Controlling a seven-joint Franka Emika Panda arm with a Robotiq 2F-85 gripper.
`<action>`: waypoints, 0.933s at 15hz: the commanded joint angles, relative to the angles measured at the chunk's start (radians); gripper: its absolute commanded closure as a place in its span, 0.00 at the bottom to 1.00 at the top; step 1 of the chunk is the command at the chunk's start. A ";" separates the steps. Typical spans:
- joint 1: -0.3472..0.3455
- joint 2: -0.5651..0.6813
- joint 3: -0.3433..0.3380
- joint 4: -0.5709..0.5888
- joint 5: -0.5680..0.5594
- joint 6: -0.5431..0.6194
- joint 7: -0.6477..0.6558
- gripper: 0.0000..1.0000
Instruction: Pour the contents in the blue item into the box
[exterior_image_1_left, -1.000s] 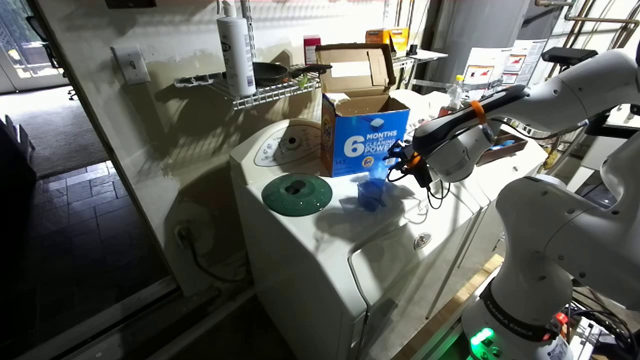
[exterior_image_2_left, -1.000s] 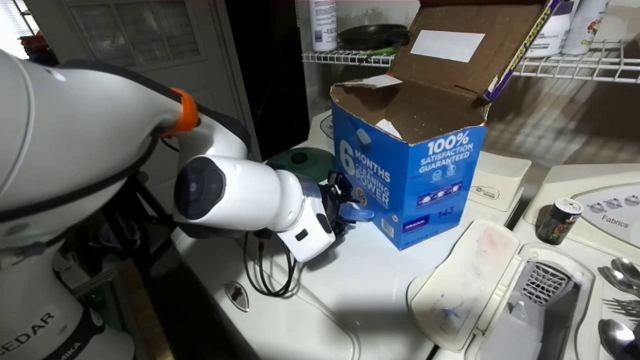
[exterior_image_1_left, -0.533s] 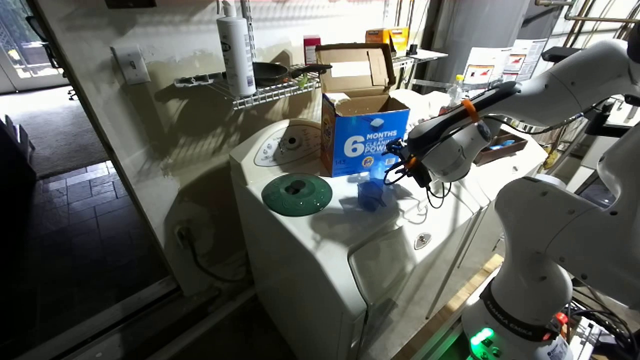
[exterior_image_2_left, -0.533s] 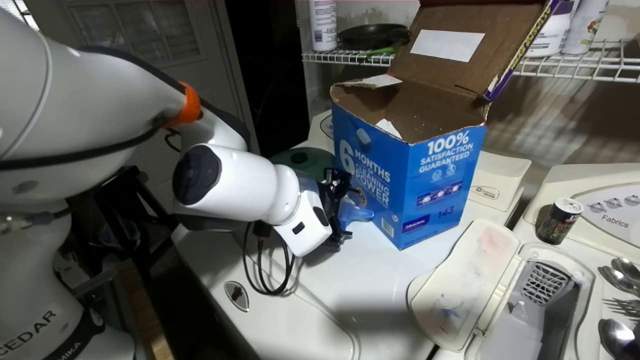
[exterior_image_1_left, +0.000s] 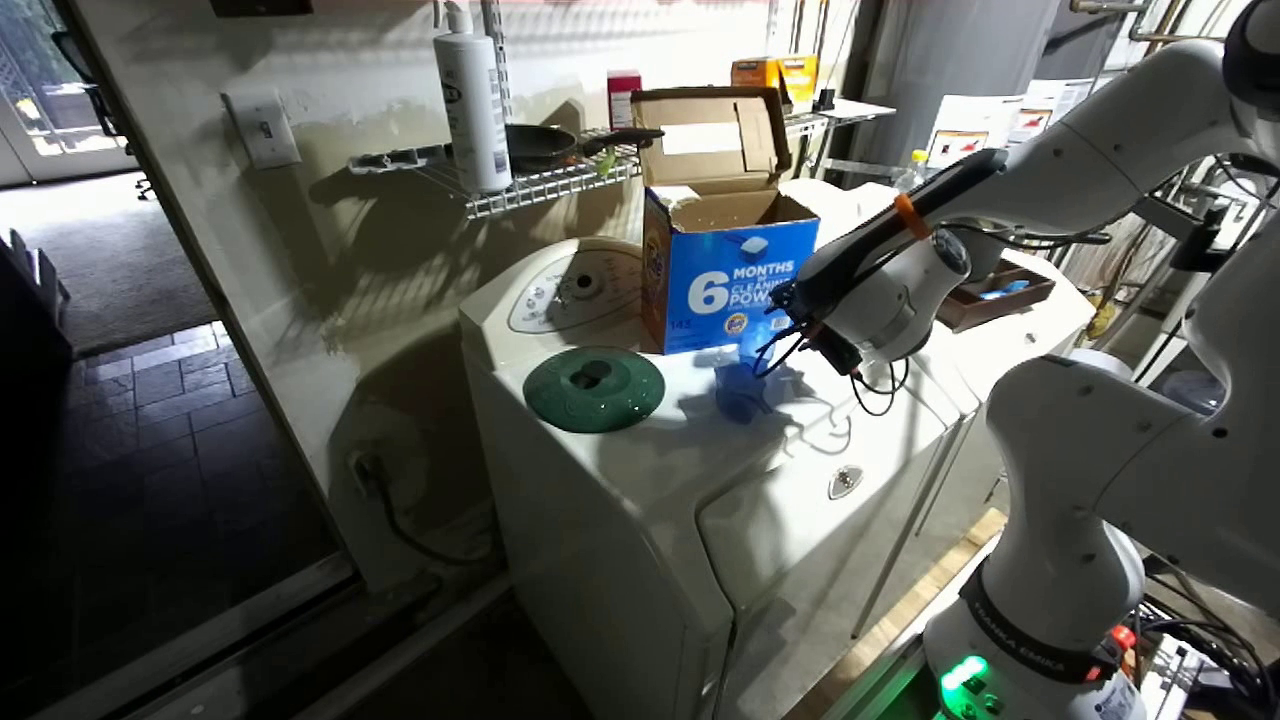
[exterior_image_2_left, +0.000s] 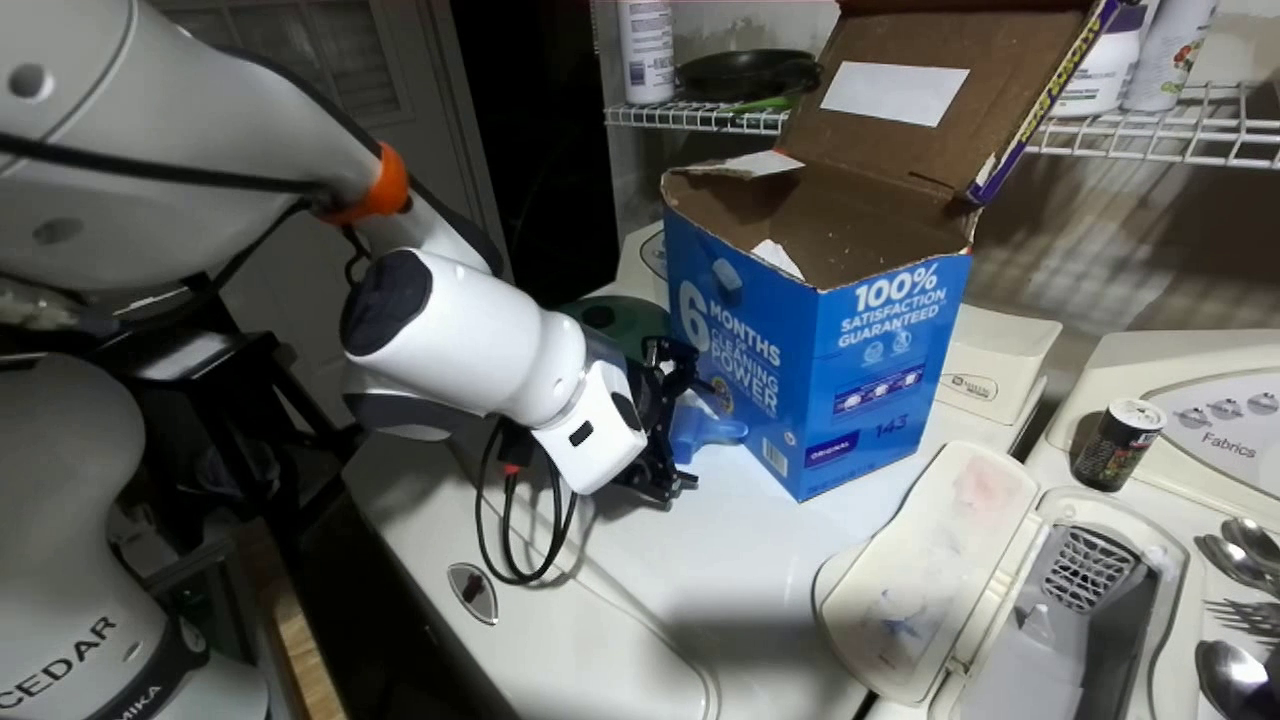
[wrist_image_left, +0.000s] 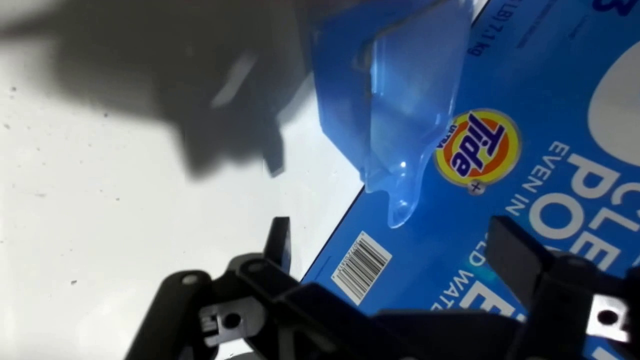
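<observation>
The blue item (wrist_image_left: 400, 100), a small translucent light-blue cup with a narrow spout or handle tip, stands on the white machine top against the front of the box. In an exterior view the blue item (exterior_image_2_left: 705, 432) sits just past my gripper's fingers. Whatever is inside it cannot be made out. The box (exterior_image_2_left: 890, 350) is blue cardboard with a white "6", its brown lid raised and its top uncovered; some white paper shows inside. My gripper (wrist_image_left: 390, 222) is open, its fingertips wide apart on either side of the cup's tip in the wrist view, gripping nothing.
A flat green disc (exterior_image_1_left: 593, 390) lies left of the box in an exterior view. Toward the other side are a cream open container (exterior_image_2_left: 1060, 600), a can (exterior_image_2_left: 1118, 440) and cutlery. A wire shelf (exterior_image_2_left: 700, 117) runs behind. Cables (exterior_image_2_left: 530, 560) loop below the wrist.
My gripper has opened wide and drawn back a little from the blue item, and the arm's upper part has swung along. The blue item stays on the machine top beside the box.
</observation>
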 joint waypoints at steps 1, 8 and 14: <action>0.031 0.135 0.022 0.000 0.112 0.007 -0.001 0.00; 0.016 0.313 0.112 0.000 0.258 -0.042 -0.068 0.00; -0.090 0.325 0.254 0.004 0.253 -0.133 -0.128 0.00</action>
